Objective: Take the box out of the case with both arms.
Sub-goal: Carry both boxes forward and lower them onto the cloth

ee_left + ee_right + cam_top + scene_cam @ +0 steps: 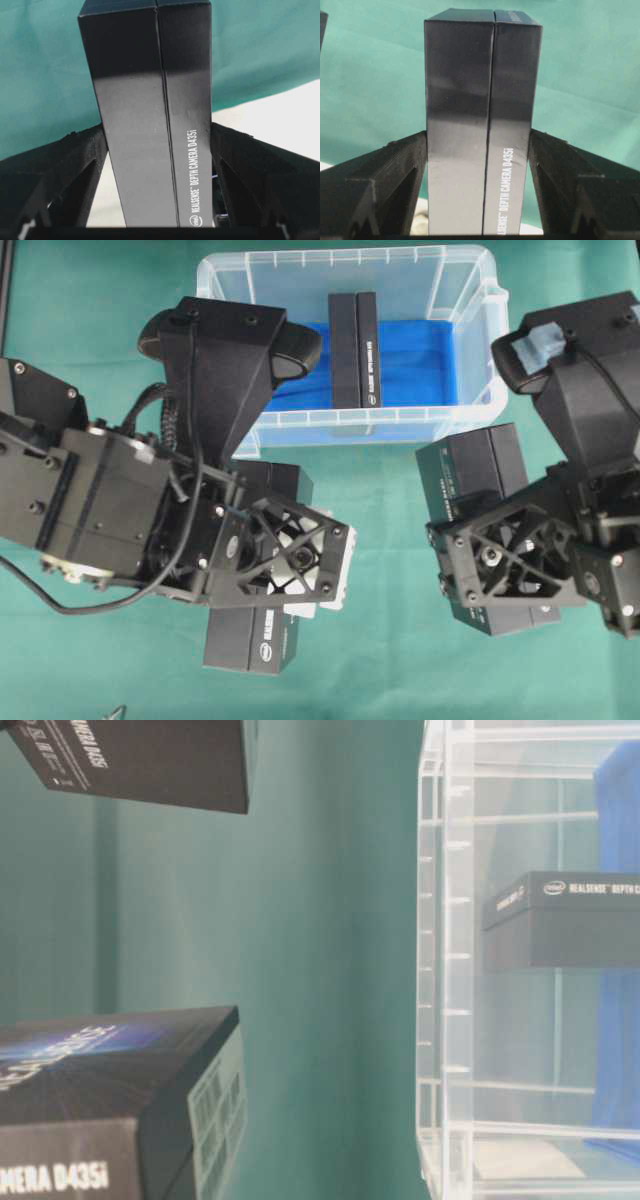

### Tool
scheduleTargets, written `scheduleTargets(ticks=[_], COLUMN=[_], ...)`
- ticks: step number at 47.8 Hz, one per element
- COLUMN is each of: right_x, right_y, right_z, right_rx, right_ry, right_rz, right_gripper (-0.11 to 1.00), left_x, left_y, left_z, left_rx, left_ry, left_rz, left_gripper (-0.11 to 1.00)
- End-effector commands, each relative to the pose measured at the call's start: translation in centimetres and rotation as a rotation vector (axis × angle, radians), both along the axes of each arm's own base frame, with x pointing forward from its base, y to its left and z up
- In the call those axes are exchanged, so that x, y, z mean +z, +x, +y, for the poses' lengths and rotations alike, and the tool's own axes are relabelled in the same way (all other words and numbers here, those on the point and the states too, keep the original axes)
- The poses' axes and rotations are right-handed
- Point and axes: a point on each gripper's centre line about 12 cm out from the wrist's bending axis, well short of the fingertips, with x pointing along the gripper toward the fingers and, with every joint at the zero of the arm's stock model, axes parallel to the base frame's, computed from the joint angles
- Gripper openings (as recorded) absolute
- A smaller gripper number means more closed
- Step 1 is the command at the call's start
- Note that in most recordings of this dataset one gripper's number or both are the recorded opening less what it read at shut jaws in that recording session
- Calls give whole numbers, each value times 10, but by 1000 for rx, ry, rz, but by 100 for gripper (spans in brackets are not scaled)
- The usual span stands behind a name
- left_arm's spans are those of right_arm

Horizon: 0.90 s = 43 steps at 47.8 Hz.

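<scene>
The case [228, 272] is a clear plastic bin with a blue sheet on its bottom, at the top middle of the overhead view and at the right of the table-level view [440, 970]. One black box [355, 350] lies inside it [570, 920]. My left gripper [285, 558] is outside the case, in front of it, shut on a second black box [250, 645]; its fingers [85, 165] press both sides of that box [150, 90]. My right gripper [505, 562] is shut on a third black box [468, 468], which also fills the right wrist view [480, 75].
Green cloth [390, 640] covers the table around the case. A white block [335, 575] shows by the left gripper. A small dark object [115, 710] lies at the bottom edge. The two held boxes also show in the table-level view, one [150, 760] and the other [110, 1100].
</scene>
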Motion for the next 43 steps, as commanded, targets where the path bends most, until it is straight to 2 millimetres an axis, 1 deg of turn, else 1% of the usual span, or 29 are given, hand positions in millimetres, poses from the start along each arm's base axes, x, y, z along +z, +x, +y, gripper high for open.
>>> scheduleTargets(ticks=[1,8,13,19,28,31,35,39,40,43], right_x=[11,2,-11,-31,-71,-85,-110,-131,-135,-147], right_y=[-6,-5,-3,0,10,12,14,17,18,19], right_z=[-1,-1,0,3,9,12,14,16,16,16], right_rx=[3,2,-4,2,-4,-2,-6,-13,-14,-23], right_ry=[6,-5,-16,-18,2,14,25,38,42,53], right_rz=[-30,-3,25,56,55,53,55,43,37,20], right_gripper=[65,65,65,65,65,65,65,65,65,65], left_x=[12,4,-7,-26,-55,-69,-88,-111,-120,-135], left_y=[-7,-6,-6,-4,1,0,-6,-10,-11,-13], left_z=[4,5,5,1,-3,-5,-7,-9,-9,-11], left_rx=[8,12,11,4,23,40,54,70,75,83], left_ry=[-2,14,28,50,63,71,77,74,71,57], left_rz=[-33,-9,20,45,23,19,27,32,29,9], left_gripper=[64,64,64,64,64,64,64,64,64,64])
